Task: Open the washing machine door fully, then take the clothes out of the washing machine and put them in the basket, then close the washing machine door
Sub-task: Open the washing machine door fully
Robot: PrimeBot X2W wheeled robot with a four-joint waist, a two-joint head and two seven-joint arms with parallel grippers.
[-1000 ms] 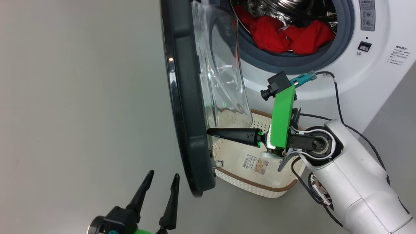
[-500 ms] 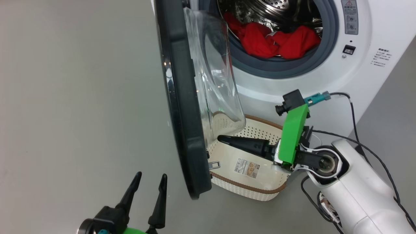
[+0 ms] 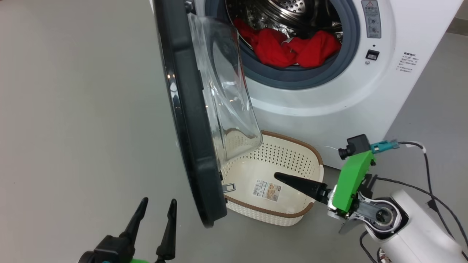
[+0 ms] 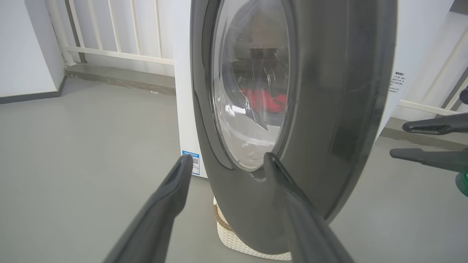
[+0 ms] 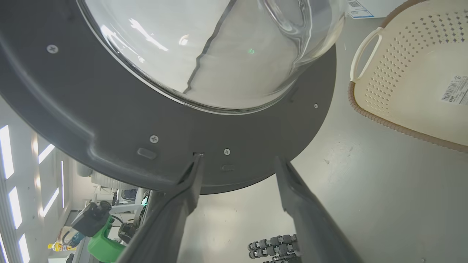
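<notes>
Right fingers (image 3: 299, 185) parted, pointing toward door (image 3: 182, 109)

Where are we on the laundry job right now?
Done: washing machine door swung wide open. In hand: nothing; left gripper and right gripper are both open and empty. To do: red clothes lie in the drum, the basket is empty, and the door needs closing.

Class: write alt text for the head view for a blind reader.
A white washing machine stands with its door swung open, red clothes in the drum, an empty cream basket below. The open right gripper points over the basket; the open left gripper sits lower left.
</notes>
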